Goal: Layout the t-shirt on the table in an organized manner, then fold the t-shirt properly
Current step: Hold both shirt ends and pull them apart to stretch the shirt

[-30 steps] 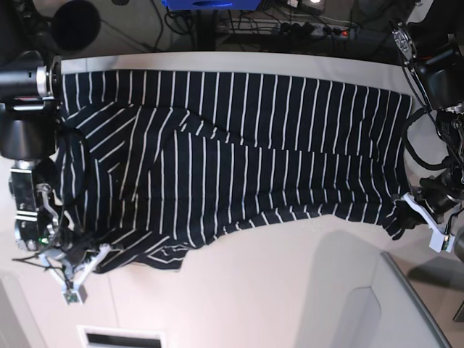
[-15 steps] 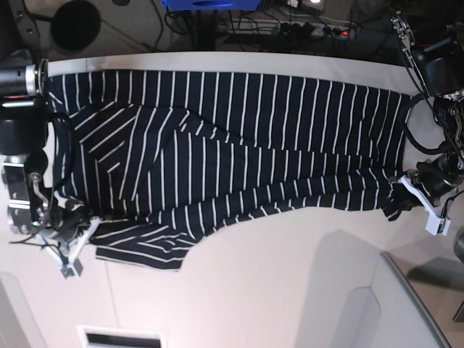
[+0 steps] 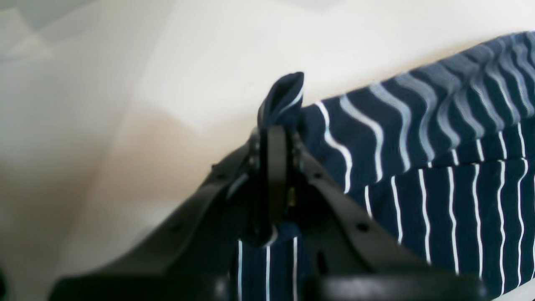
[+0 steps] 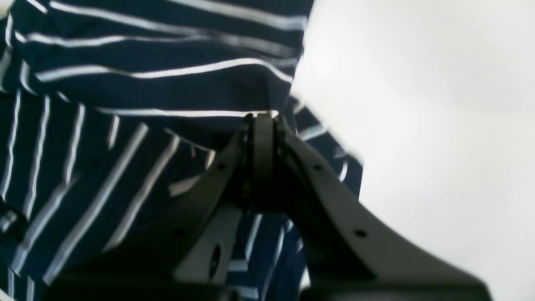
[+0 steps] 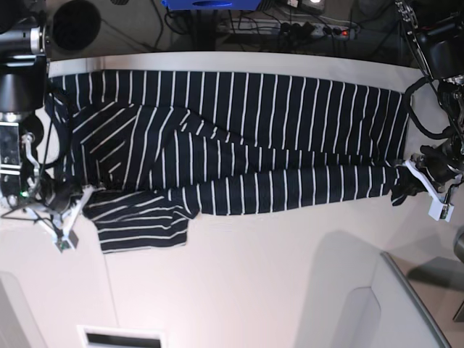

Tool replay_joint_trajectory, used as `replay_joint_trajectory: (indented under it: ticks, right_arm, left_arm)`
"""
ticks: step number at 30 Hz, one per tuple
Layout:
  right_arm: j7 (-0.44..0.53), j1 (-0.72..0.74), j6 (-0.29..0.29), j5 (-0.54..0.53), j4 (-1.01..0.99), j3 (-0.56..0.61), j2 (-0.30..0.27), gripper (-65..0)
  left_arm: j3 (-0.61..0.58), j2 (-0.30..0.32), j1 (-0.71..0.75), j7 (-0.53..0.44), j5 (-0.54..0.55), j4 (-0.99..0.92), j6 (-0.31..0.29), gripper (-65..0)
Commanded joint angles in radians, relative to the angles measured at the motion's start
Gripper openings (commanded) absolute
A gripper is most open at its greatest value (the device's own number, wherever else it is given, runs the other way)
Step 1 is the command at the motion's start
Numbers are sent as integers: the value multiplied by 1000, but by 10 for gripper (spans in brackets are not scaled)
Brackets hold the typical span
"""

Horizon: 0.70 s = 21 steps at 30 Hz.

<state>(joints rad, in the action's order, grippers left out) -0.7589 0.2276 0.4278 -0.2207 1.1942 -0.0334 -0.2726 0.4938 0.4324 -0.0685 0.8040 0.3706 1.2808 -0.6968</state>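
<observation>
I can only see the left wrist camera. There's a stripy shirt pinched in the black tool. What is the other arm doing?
Observer: The right tool is shut on the t-shirt too, at the opposite end.
Operator: Is the shirt hanging in the air?
Observer: No. In the base view it lies stretched across the table between both tools.
Operator: Is it all flat?
Observer: Not quite. Its near edge is folded over, and one sleeve sticks out toward the camera beside the right tool.
Operator: Where's my tool?
Observer: The left tool pinches the other end of the shirt near the table's edge.
</observation>
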Motion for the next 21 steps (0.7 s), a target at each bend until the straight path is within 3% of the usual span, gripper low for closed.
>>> replay_joint_trajectory:
  ticks: [1,8,13,21]
  right_arm:
    - [11,13,-1,-7,28,-13,-12,-650]
    - [0,-40,-1,-7,22,-16,28,-650]
    - [-3,-38,-1,-4,22,-16,62,-650]
    - [-53,-43,-2,-3,22,-18,59,-650]
  left_arm:
    - [4,23,-3,-15,12,18,-1,-650]
    - [-2,16,39,15,5,27,-1,-650]
    - [-94,21,71,10,5,33,-1,-650]
    - [-100,19,74,-5,-3,27,-1,-650]
